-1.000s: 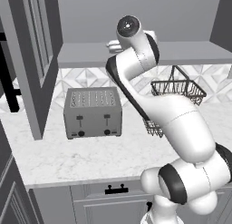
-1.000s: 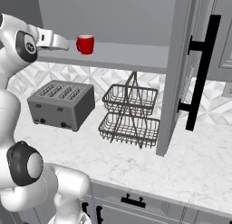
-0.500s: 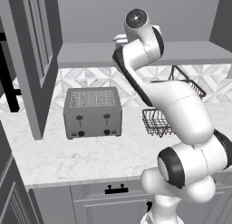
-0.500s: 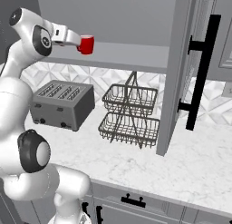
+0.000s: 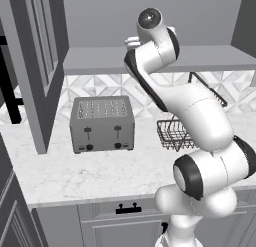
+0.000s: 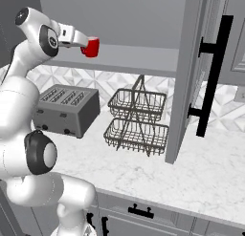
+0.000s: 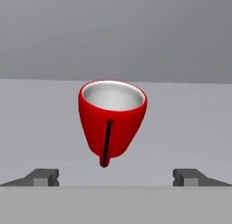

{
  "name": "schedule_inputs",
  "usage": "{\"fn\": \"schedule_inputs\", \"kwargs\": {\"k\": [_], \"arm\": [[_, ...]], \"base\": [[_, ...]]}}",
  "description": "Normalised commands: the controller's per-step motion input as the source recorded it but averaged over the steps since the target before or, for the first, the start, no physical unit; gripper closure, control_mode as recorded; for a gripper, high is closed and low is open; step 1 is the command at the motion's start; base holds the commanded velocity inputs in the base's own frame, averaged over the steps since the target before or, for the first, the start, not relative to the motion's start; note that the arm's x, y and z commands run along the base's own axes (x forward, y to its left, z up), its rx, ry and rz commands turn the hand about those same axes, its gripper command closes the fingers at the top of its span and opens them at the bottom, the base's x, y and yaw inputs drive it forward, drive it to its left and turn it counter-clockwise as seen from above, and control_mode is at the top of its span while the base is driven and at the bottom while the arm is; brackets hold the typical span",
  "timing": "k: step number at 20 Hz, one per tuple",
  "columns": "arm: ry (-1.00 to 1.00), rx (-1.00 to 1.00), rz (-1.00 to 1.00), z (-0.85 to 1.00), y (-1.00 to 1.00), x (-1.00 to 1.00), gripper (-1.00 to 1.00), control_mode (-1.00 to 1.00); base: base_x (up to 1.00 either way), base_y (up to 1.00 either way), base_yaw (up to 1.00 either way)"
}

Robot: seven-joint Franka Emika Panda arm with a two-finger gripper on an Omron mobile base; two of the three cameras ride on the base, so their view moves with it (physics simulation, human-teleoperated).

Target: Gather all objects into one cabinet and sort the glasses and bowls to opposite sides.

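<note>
Over the toaster [image 5: 102,123] in the left base view, the arm [image 5: 200,116] reaches up to the cabinet [image 5: 150,11], its wrist at the front edge of the grey shelf [image 5: 210,58]. A second ago the upper joints stood further toward 9 o'clock; they have swung toward 3 o'clock, while the toaster, the wire basket [image 5: 172,133] and the tabletop [image 5: 75,176] lie as before, so the base has not driven.

From the right base view, the claw [image 6: 84,43] points toward 3 o'clock at the red cup [image 6: 91,47], which sits at the shelf's front edge, at 11 o'clock from the basket. The cup keeps its place across the second – only the arm behind it has shifted. At 3 o'clock the cabinet door [image 6: 189,77] stands open.

Along the hand view, the cup is dead centre, rim up, its dark handle facing the camera. Both fingertips [image 7: 43,175] stand wide apart at 8 and 4 o'clock, short of the cup and not touching it – the claw is spread and holds nothing.

My reading: the cup is in the cabinet and free of the claw, so this piece looks still to be grasped. Which side it counts for, and where the bowls are, I cannot tell from here
</note>
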Motion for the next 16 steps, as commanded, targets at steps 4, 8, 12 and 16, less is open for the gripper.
{"fn": "schedule_inputs", "kwargs": {"k": [4,8,12,16], "arm": [[0.00,0.00,0.00,-0.03,0.00,0.10,-1.00,-1.00],[0.00,0.00,0.00,-0.11,0.00,0.32,-1.00,-1.00],[0.00,0.00,-0.01,-0.08,0.00,0.26,-1.00,-1.00],[0.00,0.00,-0.02,0.00,0.00,0.18,-1.00,-1.00]], "base": [[0.00,0.00,0.00],[0.00,0.00,0.00],[0.00,0.00,0.00],[0.00,0.00,0.00]]}}
